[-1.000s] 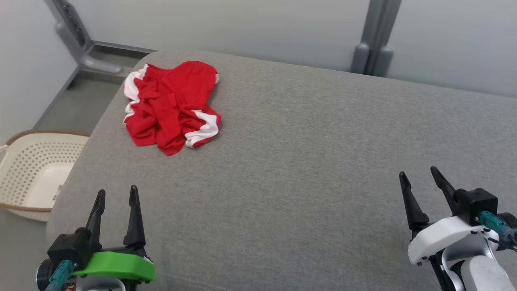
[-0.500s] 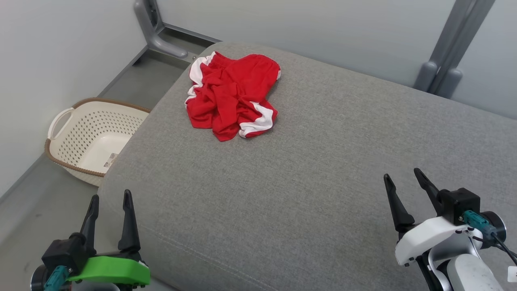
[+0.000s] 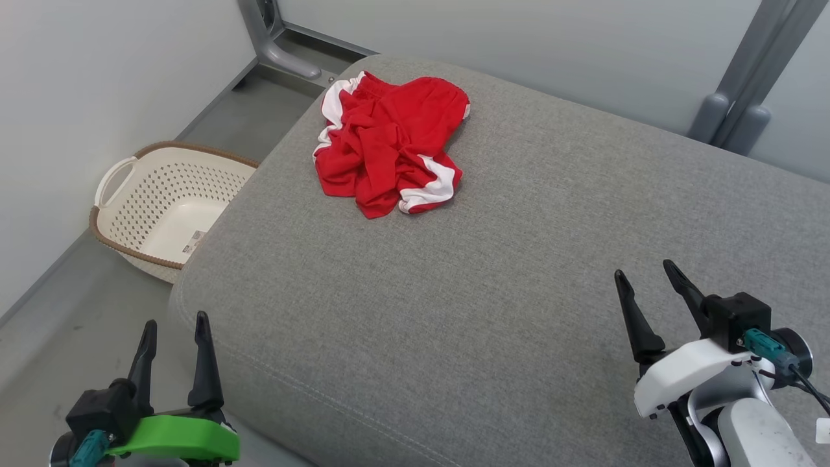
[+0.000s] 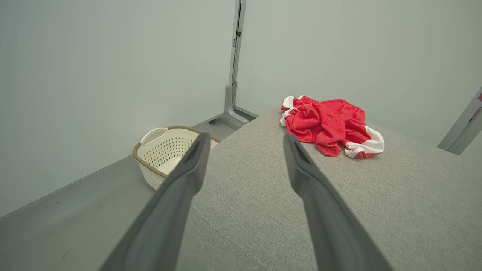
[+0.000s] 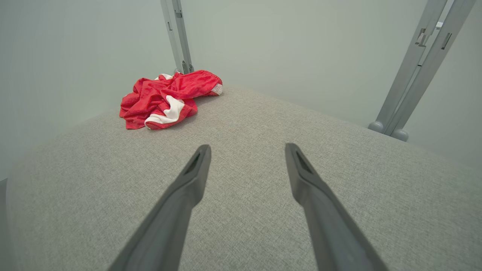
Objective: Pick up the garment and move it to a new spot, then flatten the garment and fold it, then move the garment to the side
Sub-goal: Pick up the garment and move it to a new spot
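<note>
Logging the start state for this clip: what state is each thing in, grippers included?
red garment: crumpled heap on the grey cushion, near its far left corner, not held.
left gripper: open, empty, well short of the garment.
right gripper: open, empty, above the cushion.
basket: upright on the floor beside the cushion, no clothes inside.

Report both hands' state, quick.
Left hand: open, holding nothing.
Right hand: open, holding nothing.
</note>
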Controlling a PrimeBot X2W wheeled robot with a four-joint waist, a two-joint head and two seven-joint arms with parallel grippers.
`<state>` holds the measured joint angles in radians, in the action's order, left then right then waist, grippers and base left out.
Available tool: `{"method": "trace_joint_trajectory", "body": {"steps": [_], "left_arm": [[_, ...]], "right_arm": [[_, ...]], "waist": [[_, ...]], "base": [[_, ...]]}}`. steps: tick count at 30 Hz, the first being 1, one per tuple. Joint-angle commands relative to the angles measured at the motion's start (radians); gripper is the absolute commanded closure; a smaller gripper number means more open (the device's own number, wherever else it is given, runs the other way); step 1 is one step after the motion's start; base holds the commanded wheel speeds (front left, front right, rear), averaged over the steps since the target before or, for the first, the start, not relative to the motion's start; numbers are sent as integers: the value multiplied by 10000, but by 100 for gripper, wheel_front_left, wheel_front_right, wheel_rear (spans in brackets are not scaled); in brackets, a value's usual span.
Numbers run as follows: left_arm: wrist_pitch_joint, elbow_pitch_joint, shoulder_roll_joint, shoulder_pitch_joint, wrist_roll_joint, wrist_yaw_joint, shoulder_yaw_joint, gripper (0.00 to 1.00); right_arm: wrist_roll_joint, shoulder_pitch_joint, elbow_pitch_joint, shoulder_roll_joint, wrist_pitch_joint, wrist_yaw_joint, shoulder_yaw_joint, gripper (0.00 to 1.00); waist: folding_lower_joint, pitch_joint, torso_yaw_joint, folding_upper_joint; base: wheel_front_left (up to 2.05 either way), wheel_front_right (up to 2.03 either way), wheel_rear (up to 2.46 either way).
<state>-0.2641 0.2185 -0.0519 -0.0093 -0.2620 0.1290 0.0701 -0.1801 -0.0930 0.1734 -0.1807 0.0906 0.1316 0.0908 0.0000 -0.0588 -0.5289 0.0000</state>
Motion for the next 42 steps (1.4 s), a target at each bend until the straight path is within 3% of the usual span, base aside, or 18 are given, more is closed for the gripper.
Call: {"method": "trace_joint_trajectory", "body": {"steps": [1, 10, 17, 27, 35, 39, 40, 41, 42], "left_arm": [[1, 204, 12, -317, -92, -2, -57, 0], [662, 2966, 12, -3364, -545, 5, -780, 0], [1359, 5374, -220, -6222, -1611, 11, -191, 0], [2207, 7734, -1452, -8661, -2372, -105, 561, 0], [2956, 8724, -2092, -9677, -2680, -264, 783, 0], [3038, 9125, -2214, -9751, -2592, -625, 743, 1], [3032, 9183, -2205, -9715, -2600, -667, 740, 56], [3024, 9242, -2252, -9672, -2571, -682, 710, 100], [3090, 9322, -2279, -9626, -2537, -668, 676, 100]], "right_arm": [[-31, 14, -54, -78, 69, -19, -31, 0], [110, -364, -536, -219, -256, -19, 327, 0], [31, -1183, -1073, -446, -622, -19, 1114, 0], [54, -2111, -1848, -676, -742, -19, 1906, 0], [209, -2123, -2556, -775, -821, -19, 1632, 0], [205, -1949, -2585, -701, -740, -19, 1462, 0], [205, -1900, -2551, -674, -718, -19, 1423, 0], [188, -1843, -2499, -639, -699, -19, 1384, 0], [161, -1809, -2437, -629, -676, -19, 1366, 0]], "waist": [[0, -50, 9, 0], [0, -811, 775, 0], [0, -1993, 2321, 0], [0, -3781, 4327, 0], [0, -4675, 4900, 0], [0, -4586, 4975, 0], [0, -4520, 4972, 0], [0, -4428, 4965, 0], [0, -4334, 4951, 0]], "base": [[0, 0, 0], [0, 0, 0], [0, 0, 0], [0, 0, 0], [0, 0, 0], [0, 0, 0], [0, 0, 0], [0, 0, 0], [0, 0, 0]]}}
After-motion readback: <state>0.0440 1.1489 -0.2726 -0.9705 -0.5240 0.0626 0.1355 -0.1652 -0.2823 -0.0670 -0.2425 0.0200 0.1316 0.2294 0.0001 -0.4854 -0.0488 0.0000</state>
